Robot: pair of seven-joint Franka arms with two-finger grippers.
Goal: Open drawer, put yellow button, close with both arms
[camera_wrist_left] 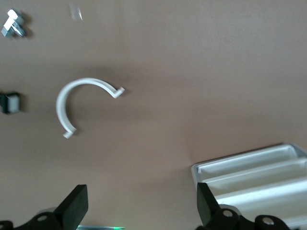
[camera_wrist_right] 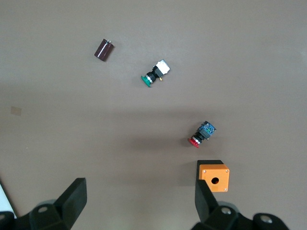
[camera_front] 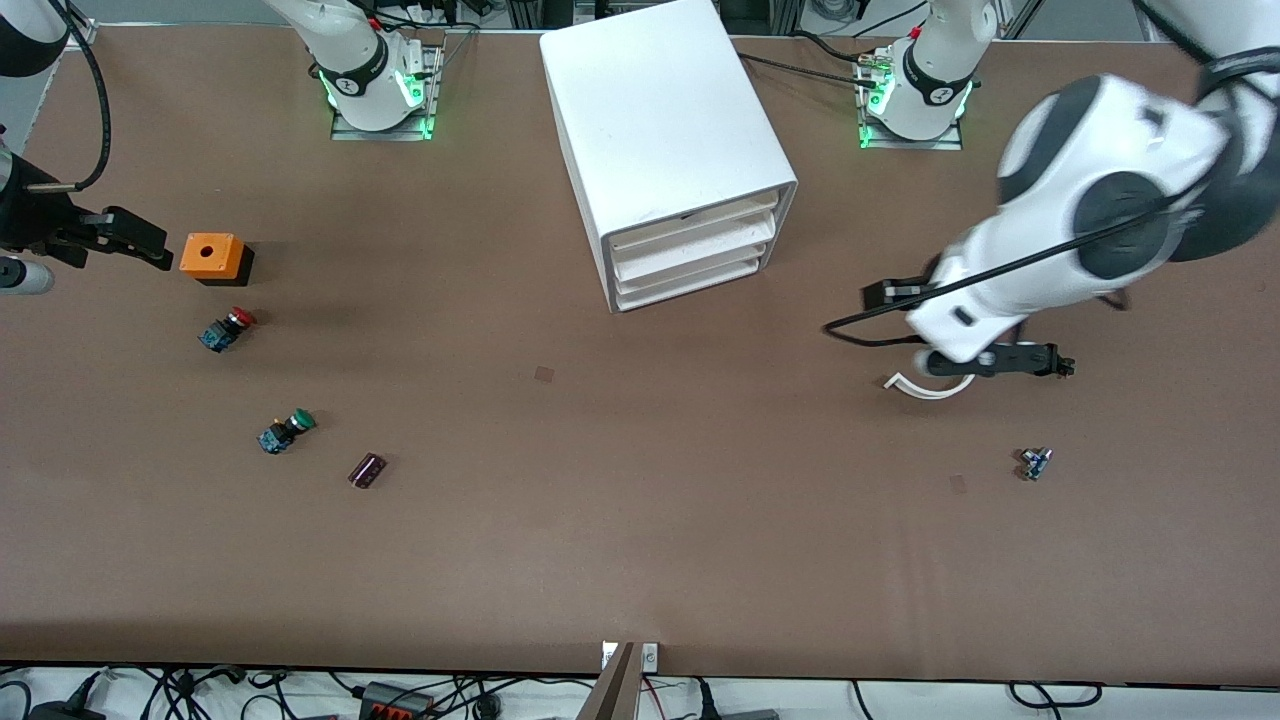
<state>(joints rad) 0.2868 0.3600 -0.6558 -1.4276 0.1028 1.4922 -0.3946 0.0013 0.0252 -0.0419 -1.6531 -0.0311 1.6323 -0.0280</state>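
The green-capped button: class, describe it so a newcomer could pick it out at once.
Start at the orange box toward the right arm's end of the table. Coming nearer the front camera you pass the red-capped button, then reach the green-capped button, beside a dark cylinder. Only its cap is green.

White cabinet [camera_front: 660,130], brown table [camera_front: 640,540], orange box [camera_front: 212,256], red-capped button [camera_front: 228,328], green-capped button [camera_front: 286,431], white curved piece [camera_wrist_left: 79,103]
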